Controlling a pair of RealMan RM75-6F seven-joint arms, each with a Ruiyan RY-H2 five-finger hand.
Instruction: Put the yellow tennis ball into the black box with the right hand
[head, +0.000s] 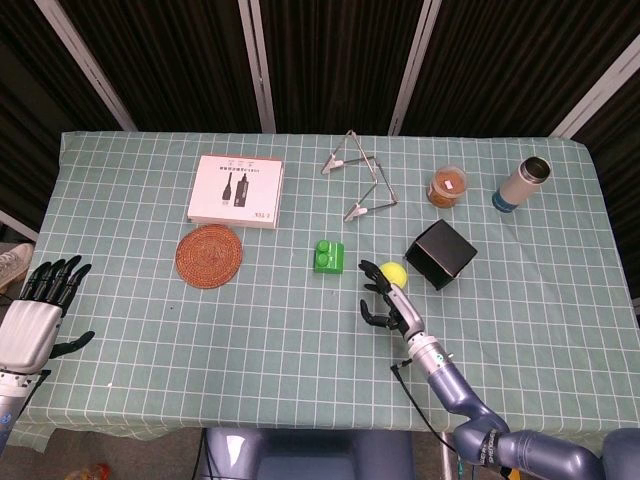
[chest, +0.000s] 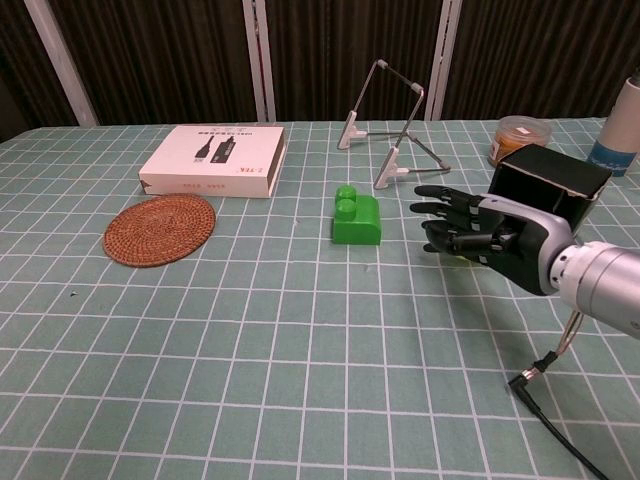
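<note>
The yellow tennis ball (head: 394, 272) rests on the tablecloth beside my right hand (head: 388, 302), whose open fingers do not hold it. The black box (head: 441, 253) stands a short way to the right of the ball, its opening facing sideways. In the chest view the right hand (chest: 476, 233) hangs just left of the black box (chest: 545, 190), and its dark fingers hide nearly all of the ball. My left hand (head: 36, 318) hovers off the table's near left corner with its fingers spread, holding nothing.
A green block (head: 328, 257) sits just left of the right hand. Farther back are a woven coaster (head: 209, 254), a white carton (head: 236, 189), a metal stand (head: 358, 180), an orange-filled cup (head: 448, 185) and a steel bottle (head: 521, 183).
</note>
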